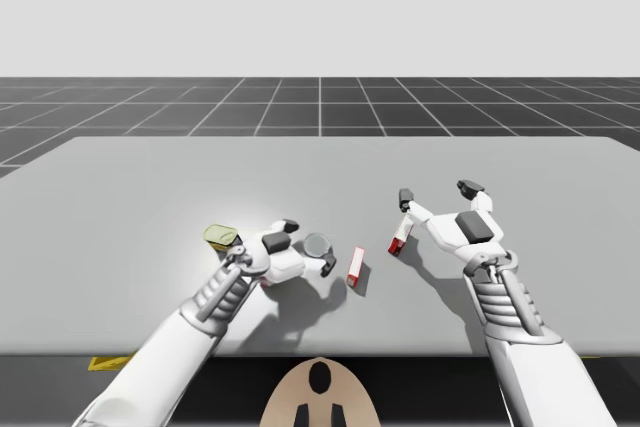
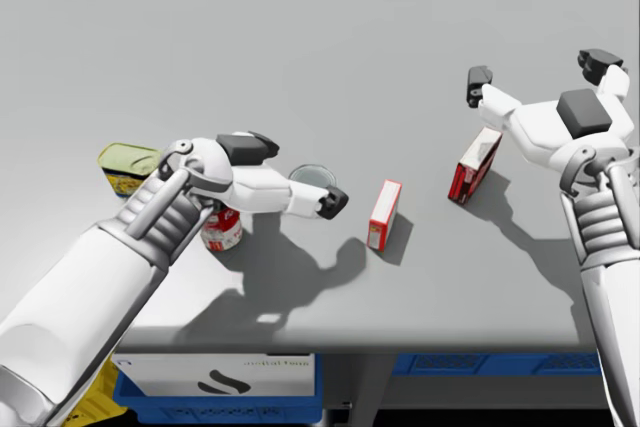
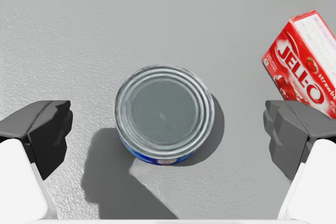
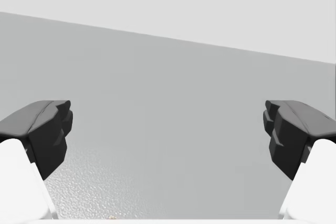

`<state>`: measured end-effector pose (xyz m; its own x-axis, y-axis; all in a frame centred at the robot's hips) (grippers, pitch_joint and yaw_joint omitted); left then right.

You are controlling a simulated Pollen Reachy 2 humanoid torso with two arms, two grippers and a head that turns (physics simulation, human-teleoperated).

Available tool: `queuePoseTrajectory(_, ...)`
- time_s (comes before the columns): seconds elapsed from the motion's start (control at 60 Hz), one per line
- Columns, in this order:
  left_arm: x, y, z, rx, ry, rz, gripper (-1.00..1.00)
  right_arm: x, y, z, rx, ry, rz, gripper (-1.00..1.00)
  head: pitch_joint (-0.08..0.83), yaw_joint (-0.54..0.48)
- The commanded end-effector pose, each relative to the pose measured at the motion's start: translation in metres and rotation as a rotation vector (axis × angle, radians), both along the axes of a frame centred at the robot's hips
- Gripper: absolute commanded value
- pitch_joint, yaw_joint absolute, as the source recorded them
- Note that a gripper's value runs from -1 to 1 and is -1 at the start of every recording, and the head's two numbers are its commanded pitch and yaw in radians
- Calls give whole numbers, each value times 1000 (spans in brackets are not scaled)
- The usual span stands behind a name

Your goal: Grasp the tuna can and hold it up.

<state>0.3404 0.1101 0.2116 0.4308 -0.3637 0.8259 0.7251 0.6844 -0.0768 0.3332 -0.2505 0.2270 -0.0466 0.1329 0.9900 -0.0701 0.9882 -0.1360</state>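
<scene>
The tuna can (image 3: 164,113) is a low round tin with a silver lid and a blue side, standing upright on the grey table (image 1: 320,167). My left gripper (image 3: 168,129) hovers straight over it, open, with one finger to each side of the can and neither touching. The same can (image 1: 317,243) (image 2: 312,175) shows between the dark fingertips of the left gripper (image 1: 309,246) (image 2: 300,172). My right gripper (image 1: 438,193) (image 2: 539,71) is open over the table at the right, holding nothing; its wrist view has the right gripper (image 4: 168,129) facing bare table.
A red box (image 1: 356,265) (image 2: 384,213) (image 3: 304,61) stands just right of the tuna can. A second red box (image 1: 399,239) (image 2: 474,167) stands below my right gripper. A yellow-green tin (image 1: 222,237) (image 2: 128,165) and a red-and-white can (image 2: 222,229) lie by my left forearm.
</scene>
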Motion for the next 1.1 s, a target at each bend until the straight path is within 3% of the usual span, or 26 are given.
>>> queuePoseTrajectory(0.017,13,-7,-13,120,55,53,-1000,0,0,0,0,-1,0,-1000,703,-5)
queuePoseTrajectory(0.483,26,-21,-31,215,89,41,-1000,0,-1,0,0,-1,-2,-1000,714,-1)
queuePoseTrajectory(0.8,27,-25,-39,255,114,22,-1000,0,-2,0,2,-1,-2,-1000,717,4)
queuePoseTrajectory(0.817,27,-25,-39,255,115,22,-959,0,-2,0,2,-1,-2,-1000,717,4)
queuePoseTrajectory(0.833,27,-25,-39,259,117,21,354,0,-2,0,2,-1,-2,-1000,717,4)
queuePoseTrajectory(0.85,26,-25,-39,260,116,20,899,0,-2,0,2,-1,-2,-1000,717,4)
queuePoseTrajectory(0.917,25,-24,-37,261,114,18,994,0,-2,0,3,-1,-2,-1000,716,5)
queuePoseTrajectory(1.1,21,-23,-34,267,100,14,1000,0,-2,0,5,0,-1,-1000,707,12)
